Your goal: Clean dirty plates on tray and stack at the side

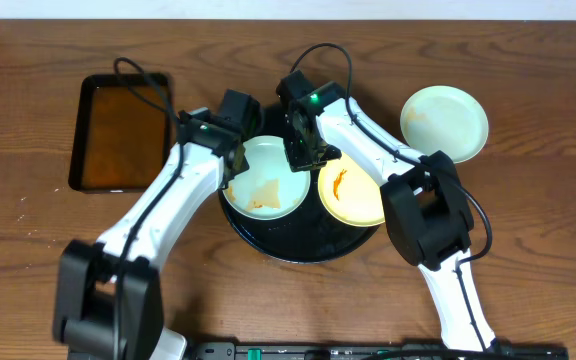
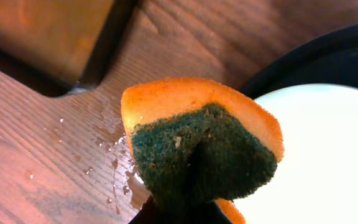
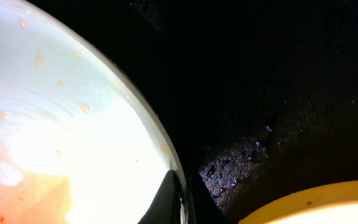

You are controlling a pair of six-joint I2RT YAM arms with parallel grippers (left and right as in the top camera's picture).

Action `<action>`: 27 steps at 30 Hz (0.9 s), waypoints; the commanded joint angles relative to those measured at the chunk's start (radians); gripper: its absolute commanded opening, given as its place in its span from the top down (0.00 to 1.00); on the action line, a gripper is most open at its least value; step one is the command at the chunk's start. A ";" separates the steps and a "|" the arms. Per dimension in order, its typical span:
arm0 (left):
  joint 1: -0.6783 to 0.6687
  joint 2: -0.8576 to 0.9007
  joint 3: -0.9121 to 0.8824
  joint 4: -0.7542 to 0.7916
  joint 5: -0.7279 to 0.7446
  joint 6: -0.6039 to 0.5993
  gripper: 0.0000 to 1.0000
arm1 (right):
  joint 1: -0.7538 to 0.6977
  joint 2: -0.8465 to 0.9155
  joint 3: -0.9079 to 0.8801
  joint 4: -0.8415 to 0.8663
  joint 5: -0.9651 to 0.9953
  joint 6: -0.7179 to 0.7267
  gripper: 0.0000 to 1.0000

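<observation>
The round black tray (image 1: 298,245) holds a pale mint-blue plate (image 1: 268,180) smeared with orange sauce and a pale yellow plate (image 1: 353,195) with an orange streak. A second mint plate (image 1: 445,122) lies on the table at the right, off the tray. My left gripper (image 1: 230,172) is shut on an orange sponge with a green scrub side (image 2: 197,143), at the mint plate's left rim (image 2: 316,155). My right gripper (image 1: 306,152) is shut on that plate's right rim (image 3: 180,199); the plate (image 3: 61,124) and the yellow plate's edge (image 3: 316,202) show in the right wrist view.
A rectangular black tray of brown liquid (image 1: 120,132) stands at the left; its corner shows in the left wrist view (image 2: 48,37). Water drops lie on the wooden table (image 2: 110,168) beside it.
</observation>
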 commanded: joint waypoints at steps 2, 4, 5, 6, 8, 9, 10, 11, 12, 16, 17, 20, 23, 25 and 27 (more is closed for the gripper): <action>0.005 -0.061 0.004 -0.012 0.061 0.010 0.93 | 0.006 0.008 -0.004 0.006 0.019 0.006 0.99; 0.016 -0.080 0.004 -0.012 0.137 0.009 0.92 | 0.001 0.008 -0.002 0.015 0.020 -0.008 0.99; 0.027 -0.093 0.004 -0.013 0.188 0.009 0.93 | -0.006 0.008 0.004 0.014 0.021 -0.013 0.99; 0.038 -0.102 0.004 -0.013 0.222 0.010 0.93 | -0.014 0.008 0.010 0.013 0.023 -0.013 0.99; 0.071 -0.126 0.004 -0.018 0.285 0.010 0.92 | -0.033 0.008 0.019 0.012 0.023 -0.013 0.99; 0.084 -0.135 0.004 -0.021 0.301 0.013 0.92 | -0.043 0.008 0.024 0.013 0.019 -0.024 0.99; 0.098 -0.142 0.004 -0.022 0.311 0.029 0.92 | -0.052 0.008 0.026 0.018 0.010 -0.042 0.93; 0.108 -0.146 0.004 -0.025 0.317 0.044 0.93 | -0.061 0.008 0.026 0.019 0.003 -0.058 0.89; 0.116 -0.148 0.004 -0.031 0.322 0.053 0.92 | -0.068 0.008 0.025 0.020 -0.006 -0.074 0.88; 0.125 -0.148 0.002 -0.057 0.325 0.055 0.92 | -0.074 0.008 -0.002 0.035 -0.019 -0.094 0.92; 0.125 -0.148 0.002 -0.059 0.325 0.055 0.92 | -0.070 0.010 -0.015 0.048 -0.019 -0.094 0.98; 0.125 -0.148 0.000 -0.059 0.326 0.055 0.92 | -0.050 0.014 -0.062 0.105 -0.026 -0.094 0.99; 0.125 -0.147 -0.001 -0.063 0.325 0.055 0.92 | -0.035 0.013 -0.076 0.118 0.036 -0.071 0.99; 0.125 -0.147 -0.003 -0.063 0.325 0.055 0.92 | -0.028 0.004 -0.068 0.106 0.122 -0.039 0.99; 0.125 -0.147 -0.006 -0.063 0.325 0.055 0.92 | -0.024 -0.018 -0.055 0.085 0.211 -0.025 0.99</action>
